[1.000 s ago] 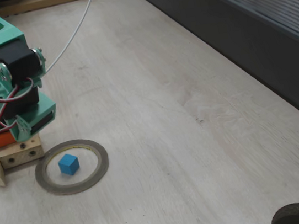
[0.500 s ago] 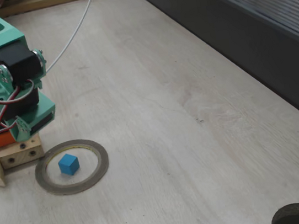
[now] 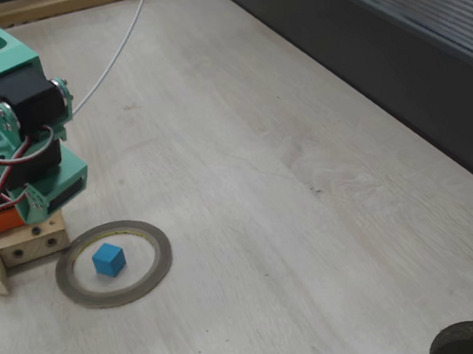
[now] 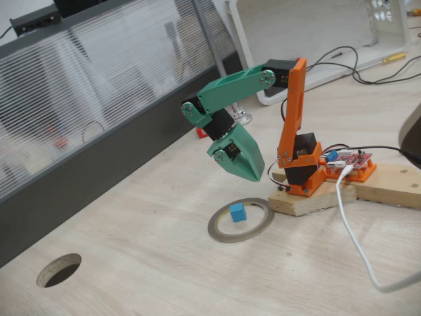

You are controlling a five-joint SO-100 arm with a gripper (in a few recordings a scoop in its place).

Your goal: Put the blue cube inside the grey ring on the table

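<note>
Placement appears complete: the blue cube point(image 3: 108, 259) rests on the surface point(image 3: 246, 184) inside the grey ring point(image 3: 161, 256), clear of its yellowish inner rim. The hand point(image 4: 247, 172) hangs above the ring, holding nothing, jaws together. No further move appears necessary except retraction. The cube is small, matte, bright blue.

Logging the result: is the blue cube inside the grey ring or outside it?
Inside. In both fixed views the blue cube sits on the table within the grey ring, clear of its rim.
</note>
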